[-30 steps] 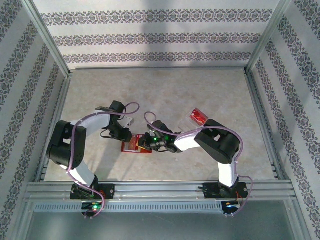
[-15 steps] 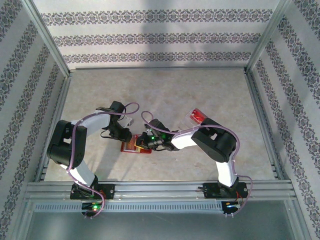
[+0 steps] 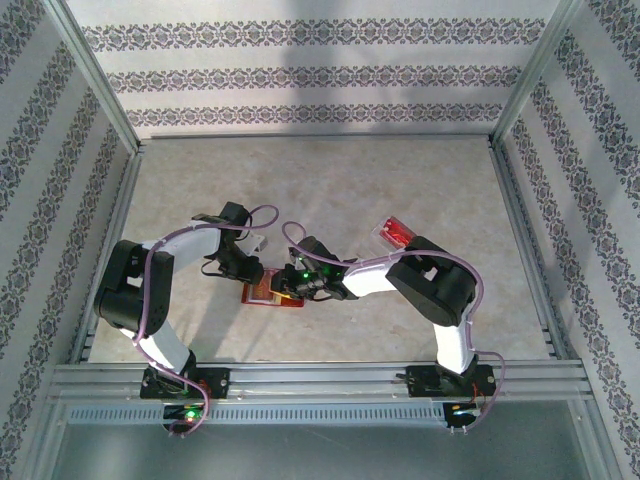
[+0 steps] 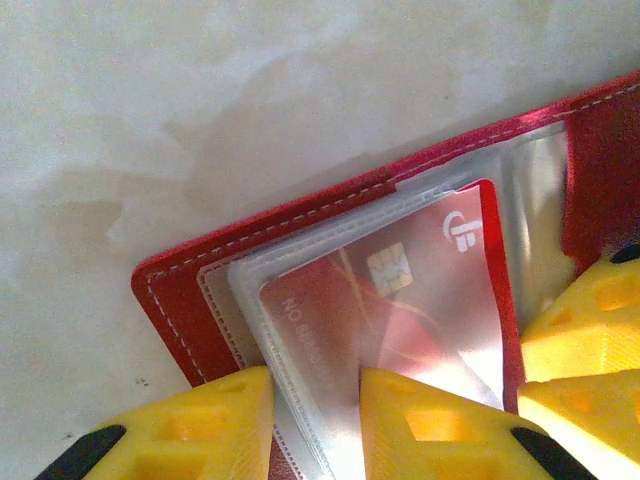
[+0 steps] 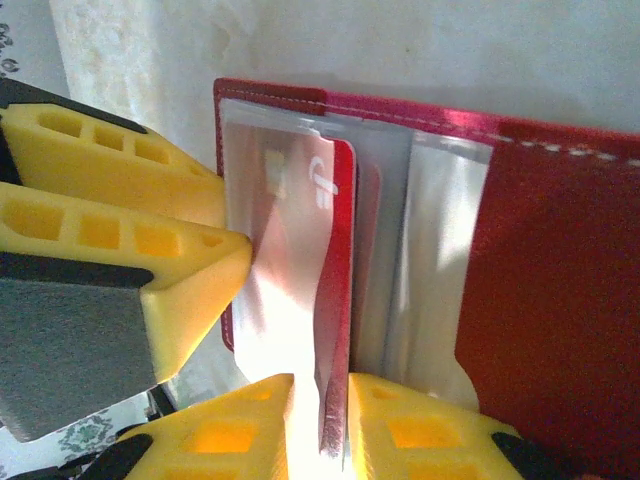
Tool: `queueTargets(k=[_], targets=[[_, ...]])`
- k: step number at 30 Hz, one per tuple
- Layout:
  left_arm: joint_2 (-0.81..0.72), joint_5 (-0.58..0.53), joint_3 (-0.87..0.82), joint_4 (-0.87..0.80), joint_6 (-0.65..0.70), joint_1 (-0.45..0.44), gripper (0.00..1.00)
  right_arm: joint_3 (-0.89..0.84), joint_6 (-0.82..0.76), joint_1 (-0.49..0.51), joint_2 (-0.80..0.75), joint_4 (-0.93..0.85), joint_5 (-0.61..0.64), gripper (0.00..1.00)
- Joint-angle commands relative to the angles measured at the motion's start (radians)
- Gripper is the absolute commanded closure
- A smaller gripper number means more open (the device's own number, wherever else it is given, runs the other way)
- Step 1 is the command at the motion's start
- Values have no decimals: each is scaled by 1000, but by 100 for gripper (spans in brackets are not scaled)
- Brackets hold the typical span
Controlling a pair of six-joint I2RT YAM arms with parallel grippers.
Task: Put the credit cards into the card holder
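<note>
The card holder (image 3: 262,296) lies open on the table between both arms, red with clear greyish sleeves (image 4: 170,300) (image 5: 560,280). A red credit card (image 4: 400,300) with a chip sits partly inside a sleeve. My left gripper (image 3: 258,272) (image 4: 310,385) is partly open over the holder's stack of sleeves at its edge; its yellow fingers (image 5: 120,180) show at the left of the right wrist view. My right gripper (image 3: 288,284) (image 5: 320,385) stands slightly open around the card's protruding edge (image 5: 335,250), with a bright gap on one side. Its fingers (image 4: 590,320) appear at the right of the left wrist view.
A clear plastic tray (image 3: 392,233) with a red card in it sits on the table behind the right arm's elbow. Metal frame rails (image 3: 320,378) run along the near edge, and patterned walls enclose the other sides.
The right gripper slid a little left toward the holder, pushing the card in, then its jaws parted off the card. The left gripper has held still.
</note>
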Motion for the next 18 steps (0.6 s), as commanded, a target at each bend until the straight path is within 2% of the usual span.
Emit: queueTargets(k=[1,8,18], targets=[[7,-16,7,-3,-12,5,72,-24,-15,-3,-12,-23,20,80],[7,-12,9,-3,-15,4,72,1,-18,-2,15,-20,3,93],[18,-1,18,-5,-24,4,72,53,-28,3,54,-34,-29,96]])
